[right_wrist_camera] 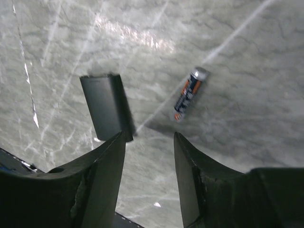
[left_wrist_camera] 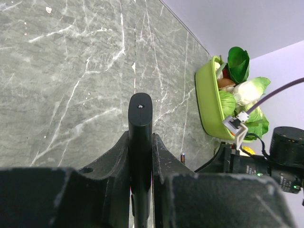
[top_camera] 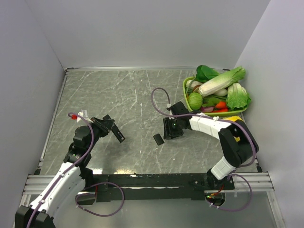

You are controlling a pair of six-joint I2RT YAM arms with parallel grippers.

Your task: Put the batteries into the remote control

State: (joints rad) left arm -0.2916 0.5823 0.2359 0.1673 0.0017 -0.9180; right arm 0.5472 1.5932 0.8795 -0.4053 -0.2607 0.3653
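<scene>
The remote control [left_wrist_camera: 140,111] is clamped edge-on in my left pincer [left_wrist_camera: 141,142]. It is a slim black bar with its rounded end sticking out past the fingertips, held above the grey marble table [top_camera: 133,95]. In the overhead view it sits left of centre, angled down toward the lower right.

My right pincer [right_wrist_camera: 149,137] hangs over the middle of the table with its jaws apart and nothing between them. Its wrist camera shows one battery [right_wrist_camera: 189,94] lying flat on the table in the upper right of the frame, beyond the right fingertip. A flat black cover piece [right_wrist_camera: 107,107] lies to the upper left, just past the left fingertip. I can find only this one battery. A green basket of vegetables [top_camera: 186,90] sits at the far right, well apart.

I judge the step in hand to be the battery pick-up, with loading not yet begun. The next move calls for shifting the right pincer over the battery, turning the jaws across its length and lowering them around it. I'd keep clear of the cover.
</scene>
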